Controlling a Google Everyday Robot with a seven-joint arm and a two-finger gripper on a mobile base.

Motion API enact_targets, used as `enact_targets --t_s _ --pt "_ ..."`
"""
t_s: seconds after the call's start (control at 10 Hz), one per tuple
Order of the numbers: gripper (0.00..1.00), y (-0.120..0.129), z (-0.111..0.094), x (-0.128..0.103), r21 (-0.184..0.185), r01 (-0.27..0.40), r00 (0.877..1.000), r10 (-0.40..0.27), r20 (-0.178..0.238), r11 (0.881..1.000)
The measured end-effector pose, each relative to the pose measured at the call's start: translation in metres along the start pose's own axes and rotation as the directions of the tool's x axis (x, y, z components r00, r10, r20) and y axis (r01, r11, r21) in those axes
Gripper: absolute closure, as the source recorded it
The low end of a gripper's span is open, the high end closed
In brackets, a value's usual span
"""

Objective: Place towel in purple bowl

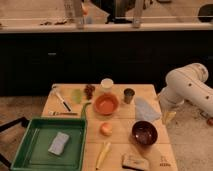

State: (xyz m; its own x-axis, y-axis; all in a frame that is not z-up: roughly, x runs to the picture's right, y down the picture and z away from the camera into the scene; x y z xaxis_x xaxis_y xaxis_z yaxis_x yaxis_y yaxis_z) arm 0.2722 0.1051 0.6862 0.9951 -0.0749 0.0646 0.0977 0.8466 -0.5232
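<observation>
White arm [187, 87] partly covers jaws, just right of towel [146, 109].

Light wooden table [122, 127], pretty crowded. Green tray [22, 150] sits at the front left corner. The orange bowl [106, 104] is about mid-table, with a small dark metal cup [129, 95] just to its right and a white cup [106, 84] behind it. The towel [145, 109] lies flat near the right edge, and the purple bowl [144, 132] is just in front of it. There's 1 round orange fruit [105, 129] in front of the orange bowl. The gripper [168, 117] hangs just off the table's right edge, next to the towel
</observation>
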Motion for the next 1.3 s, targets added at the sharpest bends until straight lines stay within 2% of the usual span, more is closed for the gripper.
enact_targets --t_s 0.4,0.7,0.9,1.0,1.3 --pt "0.2 -0.008 0.013 -0.02 -0.031 0.149 0.988 -0.148 0.032 0.988" --pt "0.2 -0.02 0.036 -0.036 -0.061 0.272 0.962 -0.27 0.031 0.96" --pt "0.2 -0.029 0.05 -0.045 -0.082 0.32 0.947 -0.319 0.028 0.944" --pt "0.2 -0.033 0.054 -0.047 -0.087 0.332 0.943 -0.331 0.027 0.939" --pt "0.2 -0.048 0.071 -0.047 -0.114 0.339 0.94 -0.339 0.02 0.934"
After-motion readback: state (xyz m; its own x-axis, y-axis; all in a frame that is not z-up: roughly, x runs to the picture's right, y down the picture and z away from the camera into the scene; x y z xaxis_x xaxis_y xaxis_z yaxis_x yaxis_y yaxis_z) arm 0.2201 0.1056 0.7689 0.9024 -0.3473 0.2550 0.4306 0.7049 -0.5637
